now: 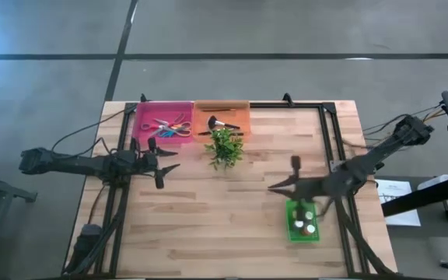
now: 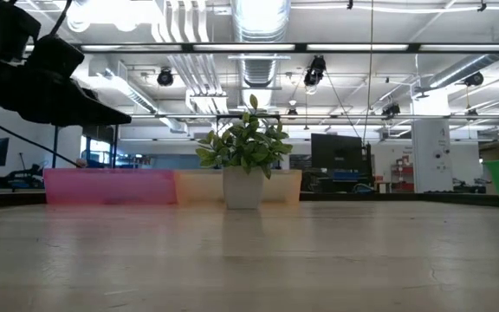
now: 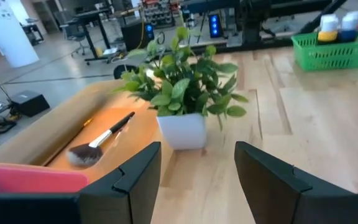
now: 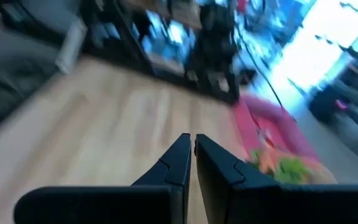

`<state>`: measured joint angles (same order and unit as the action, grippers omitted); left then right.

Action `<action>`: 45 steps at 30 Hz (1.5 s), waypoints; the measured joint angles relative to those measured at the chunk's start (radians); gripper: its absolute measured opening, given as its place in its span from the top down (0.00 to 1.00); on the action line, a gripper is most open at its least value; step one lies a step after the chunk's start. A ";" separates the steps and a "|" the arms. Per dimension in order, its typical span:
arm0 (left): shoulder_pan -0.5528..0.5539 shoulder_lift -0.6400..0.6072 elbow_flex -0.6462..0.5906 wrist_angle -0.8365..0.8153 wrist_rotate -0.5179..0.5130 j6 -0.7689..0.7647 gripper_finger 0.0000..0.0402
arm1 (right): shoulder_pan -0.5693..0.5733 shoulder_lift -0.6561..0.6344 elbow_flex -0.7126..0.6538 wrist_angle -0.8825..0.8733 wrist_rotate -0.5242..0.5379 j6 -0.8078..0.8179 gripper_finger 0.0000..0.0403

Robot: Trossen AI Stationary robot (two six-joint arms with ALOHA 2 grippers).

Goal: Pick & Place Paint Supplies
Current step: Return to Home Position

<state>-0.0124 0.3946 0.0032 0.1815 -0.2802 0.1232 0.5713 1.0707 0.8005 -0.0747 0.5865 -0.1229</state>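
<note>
At two o'clock from the half-open, empty left gripper (image 3: 197,149), the nearer one, the fluffy brush (image 3: 101,140) lies in the orange bin (image 1: 241,123), handle running nine-to-three, while the right gripper (image 4: 192,138), closed tight and empty, hangs over the table's (image 1: 208,225) four o'clock side.

Colours as I find them. The plant (image 3: 179,81): green leaves, plain white pot (image 3: 182,129). Just behind the plant, the orange bin (image 1: 222,118). Beside that, farther from the plant, the pink bin (image 1: 162,123). The brush (image 3: 98,142) in the orange bin has a dark handle, silver ferrule and brown-grey head. Well apart from the plant, a bright green lattice basket (image 1: 302,222) holds bottles (image 1: 309,228) with white caps. Table (image 1: 208,225): pale wood, planked grain. My left gripper (image 3: 197,149): black fingers.
</note>
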 joint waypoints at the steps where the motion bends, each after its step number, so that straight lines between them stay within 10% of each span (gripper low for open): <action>1: 0.000 0.000 0.000 -0.009 0.000 0.003 0.47 | 0.000 -0.056 -0.040 0.035 -0.031 -0.009 0.94; 15: 0.001 0.001 0.000 -0.127 0.001 0.007 0.47 | 0.000 -0.794 -0.463 -0.062 -0.106 0.023 0.94; 22: 0.001 0.001 0.000 -0.127 0.001 0.007 0.47 | 0.000 -1.067 -0.536 -0.152 -0.350 0.076 0.94; 26: 0.001 0.000 0.000 -0.127 0.000 0.007 0.47 | 0.001 -1.057 -0.560 -0.124 -0.483 0.087 0.94; 45: 0.001 0.000 -0.001 -0.127 0.010 0.006 0.47 | -0.002 -1.070 -0.720 -0.046 -0.348 0.056 0.94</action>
<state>-0.0116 0.3946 0.0025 0.0544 -0.2699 0.1295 0.5690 0.0006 0.0802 -0.1205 0.2382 -0.0670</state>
